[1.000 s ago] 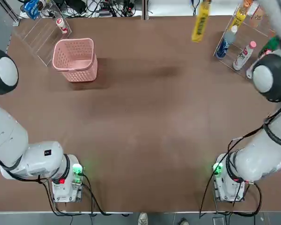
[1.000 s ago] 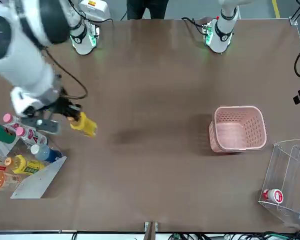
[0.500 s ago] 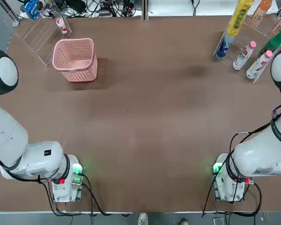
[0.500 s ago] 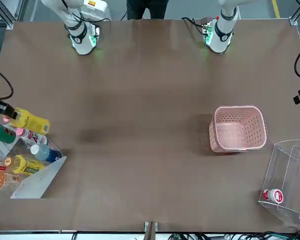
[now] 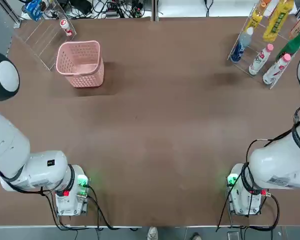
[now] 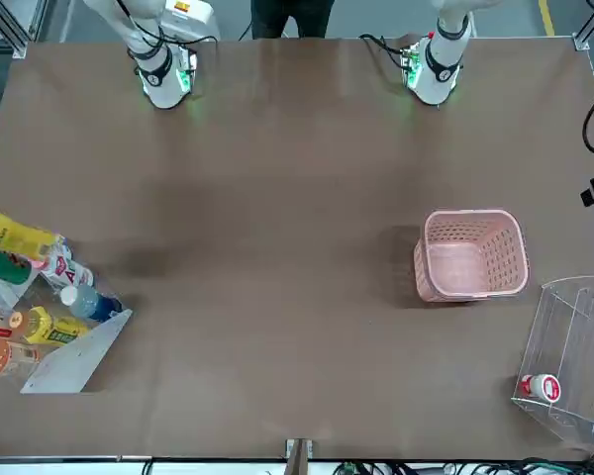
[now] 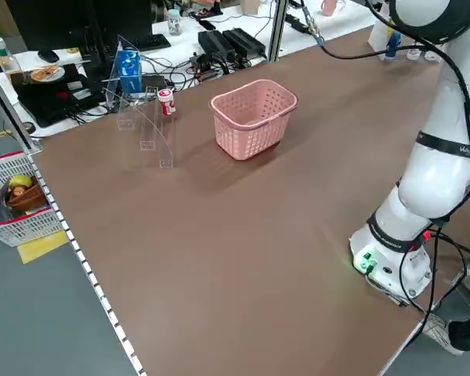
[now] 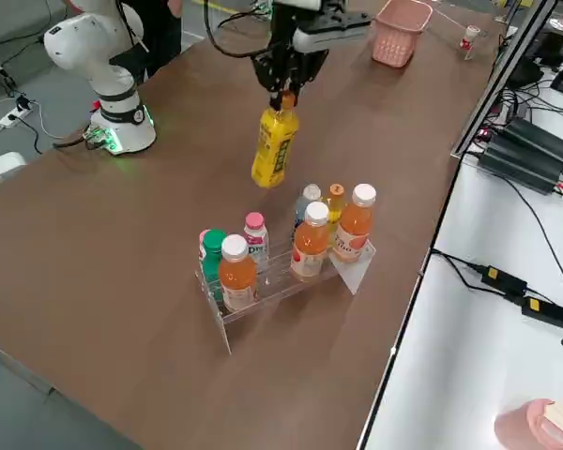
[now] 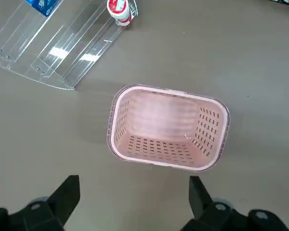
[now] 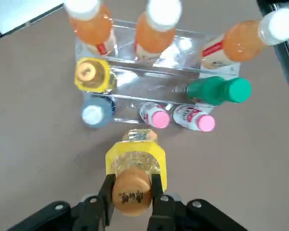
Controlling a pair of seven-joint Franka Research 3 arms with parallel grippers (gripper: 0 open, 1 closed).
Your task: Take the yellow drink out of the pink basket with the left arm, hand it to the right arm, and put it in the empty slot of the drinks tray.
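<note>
My right gripper (image 8: 286, 92) is shut on the cap of the yellow drink (image 8: 274, 145), which hangs upright above the table. It is close beside the drinks tray (image 8: 357, 267), on the side toward the arm bases. In the right wrist view the yellow drink (image 10: 135, 161) sits just short of the pink-capped bottles, with the right gripper (image 10: 131, 193) shut on its cap. The pink basket (image 5: 80, 62) stands at the far left and looks empty. My left gripper (image 9: 134, 197) is open with nothing in it, above the pink basket (image 9: 168, 130).
The tray (image 10: 130, 79) holds several bottles: orange, green, blue and pink-capped ones. A clear acrylic stand (image 5: 42, 37) with a small red-and-white bottle (image 5: 65, 26) stands behind the basket. Cables and boxes lie beyond the table's far edge.
The right gripper has carried the yellow drink a short way across to the drinks tray. The left arm and the basket have not moved.
</note>
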